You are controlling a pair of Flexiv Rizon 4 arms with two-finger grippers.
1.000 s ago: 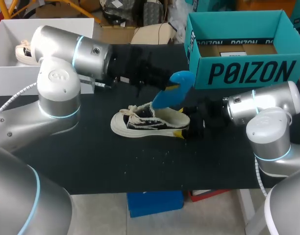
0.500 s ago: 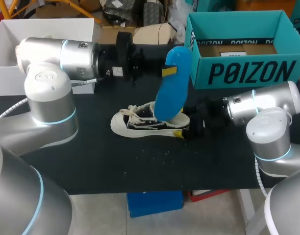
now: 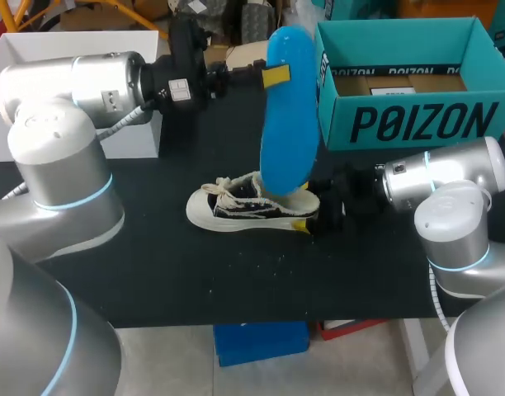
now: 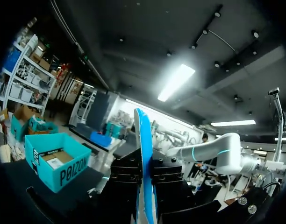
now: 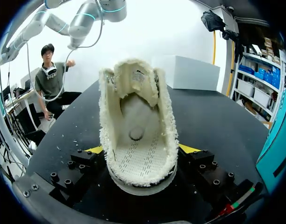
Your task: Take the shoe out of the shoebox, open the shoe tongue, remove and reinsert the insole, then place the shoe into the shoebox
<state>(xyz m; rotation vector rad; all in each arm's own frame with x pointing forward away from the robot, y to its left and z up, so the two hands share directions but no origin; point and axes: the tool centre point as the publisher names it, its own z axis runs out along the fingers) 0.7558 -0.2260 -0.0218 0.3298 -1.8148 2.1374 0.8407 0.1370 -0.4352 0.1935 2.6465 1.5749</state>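
Black desk (image 3: 195, 280) carries the black-and-cream canvas sneaker (image 3: 240, 206), its heel clamped by the right pincer (image 5: 142, 150) for steadiness; the left pincer (image 3: 271, 76) grips the blue insole (image 3: 287, 132) upright over its opening, lifting it out of the shoe.

A robotics lab: left arm (image 3: 63, 157) and right arm (image 3: 450, 206) flank a black table (image 3: 153, 272).

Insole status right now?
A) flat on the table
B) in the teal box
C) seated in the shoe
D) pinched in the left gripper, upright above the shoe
D: the left gripper is shut on the blue insole, which stands upright over the shoe on the table.
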